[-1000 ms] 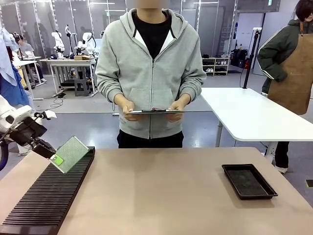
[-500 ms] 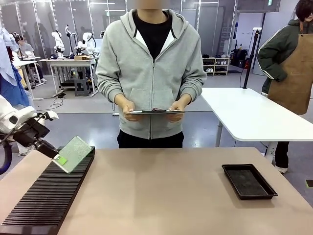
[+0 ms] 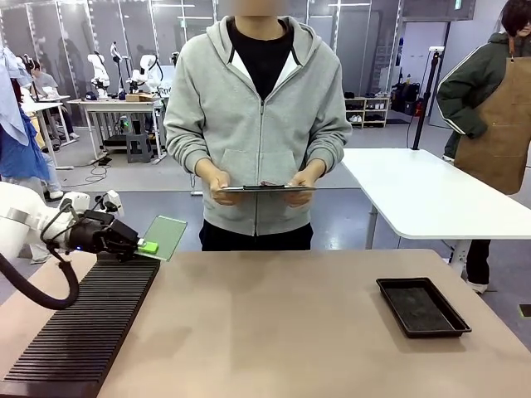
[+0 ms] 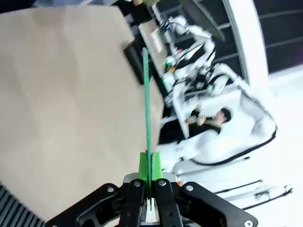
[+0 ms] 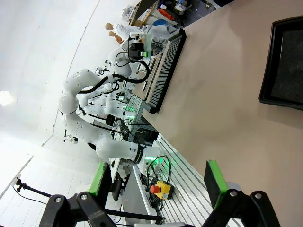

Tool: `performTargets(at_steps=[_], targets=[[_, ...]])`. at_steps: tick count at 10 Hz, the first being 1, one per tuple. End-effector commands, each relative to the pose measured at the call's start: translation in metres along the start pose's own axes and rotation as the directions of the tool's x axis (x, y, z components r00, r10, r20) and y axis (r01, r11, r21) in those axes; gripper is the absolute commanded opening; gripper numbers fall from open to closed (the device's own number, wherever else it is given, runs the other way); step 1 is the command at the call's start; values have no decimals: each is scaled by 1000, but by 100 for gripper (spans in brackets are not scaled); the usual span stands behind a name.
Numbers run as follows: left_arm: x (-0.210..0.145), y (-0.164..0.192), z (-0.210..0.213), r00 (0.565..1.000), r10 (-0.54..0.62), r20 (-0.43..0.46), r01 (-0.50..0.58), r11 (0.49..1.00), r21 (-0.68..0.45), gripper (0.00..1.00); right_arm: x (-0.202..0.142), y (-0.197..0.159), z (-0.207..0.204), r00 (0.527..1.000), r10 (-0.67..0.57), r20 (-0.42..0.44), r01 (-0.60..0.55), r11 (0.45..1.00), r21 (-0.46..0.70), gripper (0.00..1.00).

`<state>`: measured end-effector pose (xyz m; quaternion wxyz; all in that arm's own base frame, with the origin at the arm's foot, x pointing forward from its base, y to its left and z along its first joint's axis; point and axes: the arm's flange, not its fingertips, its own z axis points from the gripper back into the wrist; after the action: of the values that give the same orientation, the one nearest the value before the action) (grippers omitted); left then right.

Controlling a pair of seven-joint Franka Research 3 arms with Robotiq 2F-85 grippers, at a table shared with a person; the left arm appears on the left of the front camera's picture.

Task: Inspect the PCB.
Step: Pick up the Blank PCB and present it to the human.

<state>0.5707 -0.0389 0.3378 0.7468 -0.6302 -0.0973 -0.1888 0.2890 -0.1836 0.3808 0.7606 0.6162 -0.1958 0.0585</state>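
Observation:
My left gripper (image 3: 146,247) is shut on the near edge of the PCB (image 3: 166,236), a thin green board held nearly flat above the far end of the black slotted rack (image 3: 83,327). In the left wrist view the PCB (image 4: 146,99) shows edge-on, rising from between the green pads (image 4: 143,166) of the gripper (image 4: 150,171). My right gripper (image 5: 156,177) is open with nothing between its fingers, high over the table. The left arm and the PCB (image 5: 147,41) also show far off in the right wrist view.
A person in a grey hoodie stands at the far side holding a dark flat tablet (image 3: 264,188) in both hands. A black shallow tray (image 3: 421,307) lies at the table's right. Another person in a brown apron stands by a white table (image 3: 431,195).
My left gripper has lifted the PCB off the rack, swung it right and turned it from tilted face-on to nearly flat. The person has not moved.

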Motion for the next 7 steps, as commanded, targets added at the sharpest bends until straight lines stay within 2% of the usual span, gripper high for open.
performTargets(at_steps=[1,3,4,5,6,7], targets=[[5,-1,-4,987,33,156,-26,998,-50,3,-1,1,1,1000,3,3,-3,1000,5,100],[-7,10,-3,972,43,230,-28,997,-69,3,-1,1,1,1000,3,3,-3,1000,5,100],[-11,14,-5,973,66,221,-48,995,-88,3,-1,1,1,1000,3,3,-3,1000,5,100],[-11,20,-9,983,116,139,-98,987,-125,3,-1,1,1,1000,3,3,-3,1000,5,100],[-10,24,-10,981,144,127,-135,987,-83,3,-1,1,1,1000,3,3,-3,1000,5,100],[-9,23,-8,977,181,115,-167,979,-119,3,-1,1,1,1000,3,3,-3,1000,5,100]])
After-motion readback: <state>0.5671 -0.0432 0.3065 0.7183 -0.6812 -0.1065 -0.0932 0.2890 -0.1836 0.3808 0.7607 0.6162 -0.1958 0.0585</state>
